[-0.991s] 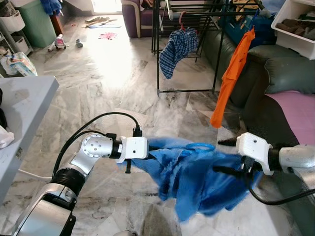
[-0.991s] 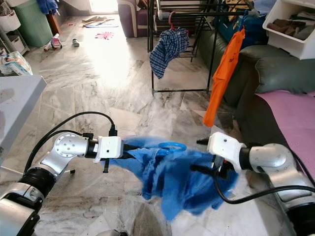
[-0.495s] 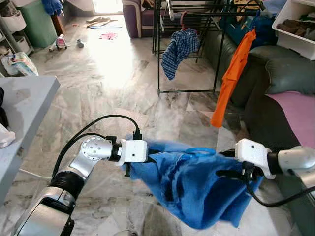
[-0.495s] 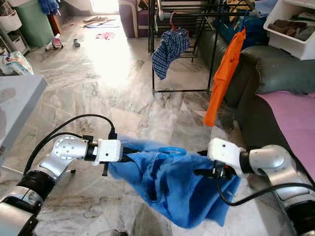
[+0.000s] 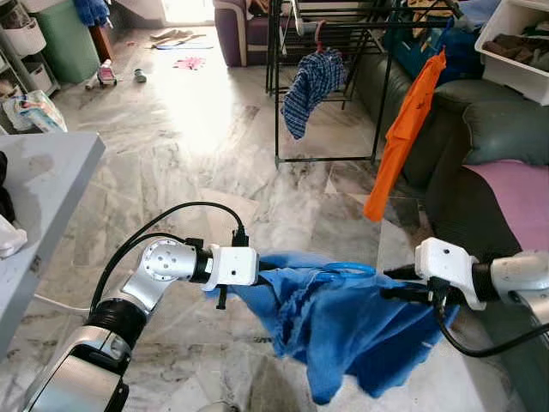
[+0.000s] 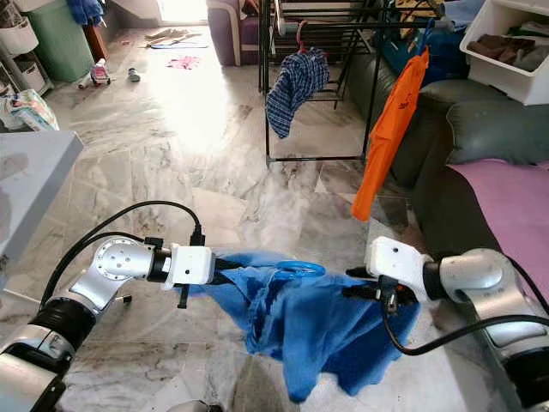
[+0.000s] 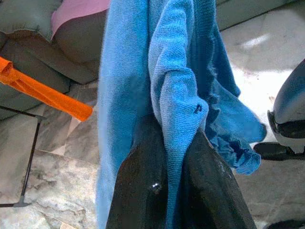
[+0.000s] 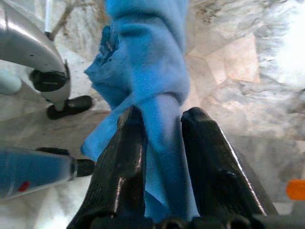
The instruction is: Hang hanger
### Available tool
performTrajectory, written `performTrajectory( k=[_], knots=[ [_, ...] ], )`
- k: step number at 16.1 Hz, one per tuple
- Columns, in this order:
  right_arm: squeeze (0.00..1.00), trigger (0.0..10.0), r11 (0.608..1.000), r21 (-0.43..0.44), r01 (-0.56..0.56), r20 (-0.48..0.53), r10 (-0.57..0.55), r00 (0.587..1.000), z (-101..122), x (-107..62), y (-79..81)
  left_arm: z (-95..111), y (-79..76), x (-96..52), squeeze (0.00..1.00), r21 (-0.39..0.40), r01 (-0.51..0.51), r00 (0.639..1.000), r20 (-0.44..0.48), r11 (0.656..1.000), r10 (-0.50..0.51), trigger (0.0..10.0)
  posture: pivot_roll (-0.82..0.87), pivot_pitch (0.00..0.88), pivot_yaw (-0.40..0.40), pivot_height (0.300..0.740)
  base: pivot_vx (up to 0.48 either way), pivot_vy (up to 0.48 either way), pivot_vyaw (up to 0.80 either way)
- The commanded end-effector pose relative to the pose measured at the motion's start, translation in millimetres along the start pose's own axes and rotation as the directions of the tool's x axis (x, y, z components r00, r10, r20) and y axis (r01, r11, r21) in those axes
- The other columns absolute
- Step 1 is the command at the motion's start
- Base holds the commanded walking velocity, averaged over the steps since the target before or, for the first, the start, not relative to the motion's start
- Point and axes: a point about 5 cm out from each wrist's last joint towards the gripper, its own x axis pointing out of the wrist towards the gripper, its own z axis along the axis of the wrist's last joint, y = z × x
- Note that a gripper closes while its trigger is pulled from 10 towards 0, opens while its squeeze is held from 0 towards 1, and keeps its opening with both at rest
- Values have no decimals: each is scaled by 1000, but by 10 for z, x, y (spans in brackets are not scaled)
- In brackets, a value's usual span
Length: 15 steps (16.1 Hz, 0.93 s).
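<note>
The blue garment (image 5: 343, 322) is stretched between both pincers above the marble floor (image 5: 189, 129), with its lower part hanging down toward 6 o'clock. A blue hanger (image 5: 347, 271) lies along the garment's top edge, between the two pincers.

The left pincer (image 7: 174, 157) is clenched on a fold of the blue garment; the wrist view shows cloth pinched between both black fingers (image 7: 138, 191). The right pincer (image 8: 162, 138) is still partly open, closing on the garment's opposite edge.

At 12 o'clock stands a black drying rack (image 5: 279, 86) bearing a plaid shirt (image 5: 313, 86). An orange garment (image 5: 403, 137) hangs at 1 o'clock, beside a dark sofa (image 5: 497, 129). A grey table (image 5: 43, 180) sits at 9 o'clock.
</note>
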Motion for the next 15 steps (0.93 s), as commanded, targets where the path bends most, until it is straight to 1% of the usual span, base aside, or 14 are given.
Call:
performTrajectory(
  k=[1, 4, 7, 8, 9, 10, 11, 12, 13, 14, 15],
  knots=[
    [0, 0, 1000, -2, -28, -9, 28, 1000, 9, -41, 20, 33, 58, -24, 0, 25, -14, 1000, 5, 1000, 14, 0, -72, 51, -7, 740, 0, 0, 0],
    [0, 0, 996, 35, -81, -52, 83, 995, -74, -30, 119, 31, 88, -15, 0, 14, -45, 999, 3, 999, 45, 0, -74, 52, -8, 740, 0, 0, 0],
    [0, 0, 998, 49, -46, -53, 48, 997, -114, -11, 117, 32, 94, 4, 0, 5, -76, 997, 6, 997, 76, 0, -76, 51, -12, 740, 0, 0, 0],
    [0, 0, 998, 56, -21, -45, 24, 999, -117, 6, 109, 19, 142, 19, 0, -37, -149, 989, -3, 988, 149, 3490, -75, 51, -13, 740, 0, 0, 0],
    [0, 0, 998, 55, 6, -44, -4, 999, -122, 28, 103, 15, 140, 14, 522, -55, -141, 990, 5, 988, 142, 10000, -76, 52, -13, 740, 0, 0, 0],
    [0, 0, 998, 57, 20, -44, -17, 999, -125, 39, 101, 14, 144, 9, 1000, -47, -152, 988, 6, 987, 152, 10000, -76, 52, -13, 740, 0, 0, 0],
    [0, 0, 997, 51, 52, -24, -50, 998, -109, 68, 95, 12, 155, -3, 1000, -23, -193, 981, 4, 981, 193, 10000, -75, 51, -13, 740, 0, 0, 0],
    [0, 0, 995, 67, 77, 18, -78, 997, -66, 109, 99, 0, 169, -28, 1000, -25, -244, 970, 3, 970, 244, 10000, -77, 50, -11, 740, 0, 0, 0],
    [0, 0, 986, 88, 141, 26, -144, 989, -65, 154, 82, -34, 158, -70, 1000, -48, -296, 955, 0, 954, 296, 10000, -76, 49, -12, 740, 0, 0, 0],
    [0, 0, 978, 86, 191, 8, -192, 981, -92, 179, 62, -54, 151, -86, 1000, -80, -326, 945, -2, 942, 327, 10000, -77, 50, -15, 740, 0, 0, 0],
    [0, 0, 959, 116, 258, -2, -259, 966, -125, 223, 45, -57, 131, -104, 1000, -124, -366, 929, 17, 922, 371, 10000, -78, 48, -17, 740, 0, 0, 0]
  ],
)
